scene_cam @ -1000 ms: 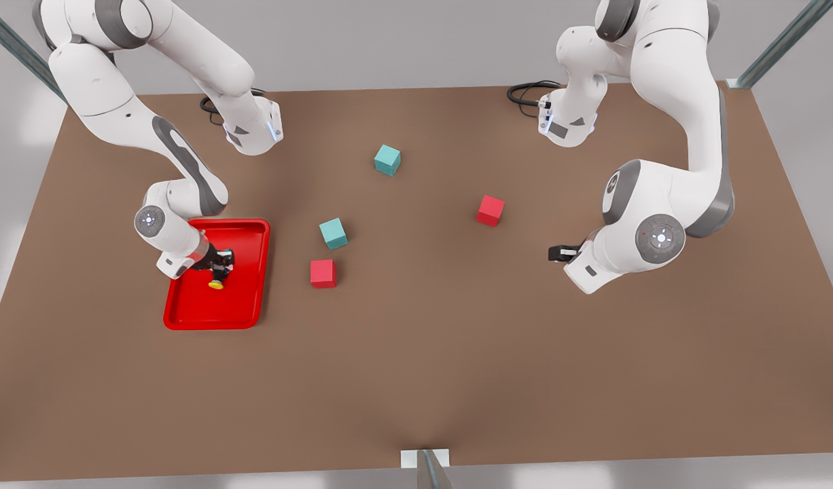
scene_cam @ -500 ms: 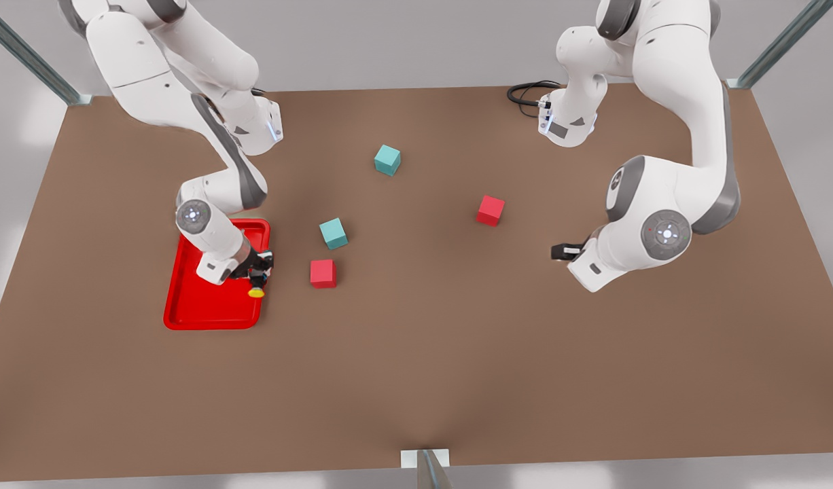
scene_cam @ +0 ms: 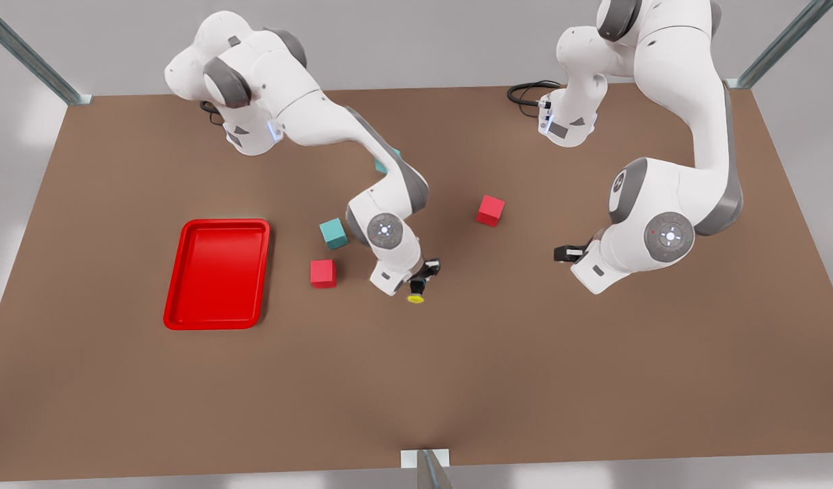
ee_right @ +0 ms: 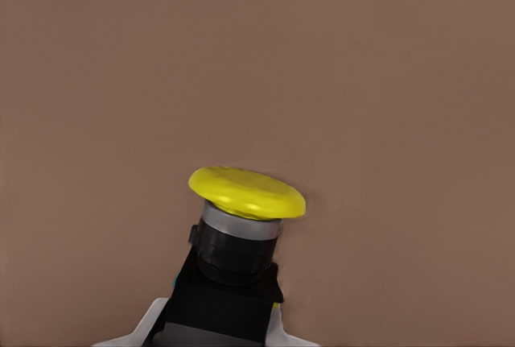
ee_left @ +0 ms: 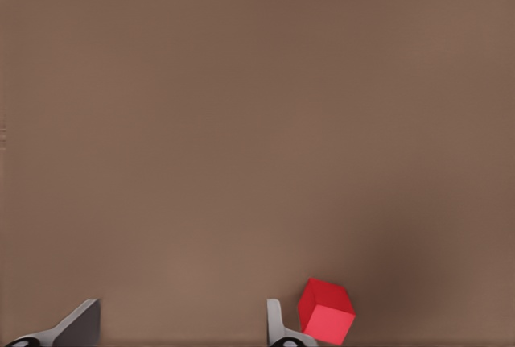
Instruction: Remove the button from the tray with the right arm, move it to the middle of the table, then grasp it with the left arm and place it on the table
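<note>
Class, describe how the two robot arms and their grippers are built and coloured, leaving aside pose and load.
Both arms look alike: glossy white rounded segments with grey joint covers and round grey joint caps bearing small light marks. The right gripper and left gripper are black and two-fingered, on white wrists. A black cable coils by one base.

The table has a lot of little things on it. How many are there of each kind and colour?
Red cubes: 2
Teal cubes: 2, the second mostly behind the arm
Yellow-capped button: 1, held in the right gripper
Red tray: 1
Total: 6
</note>
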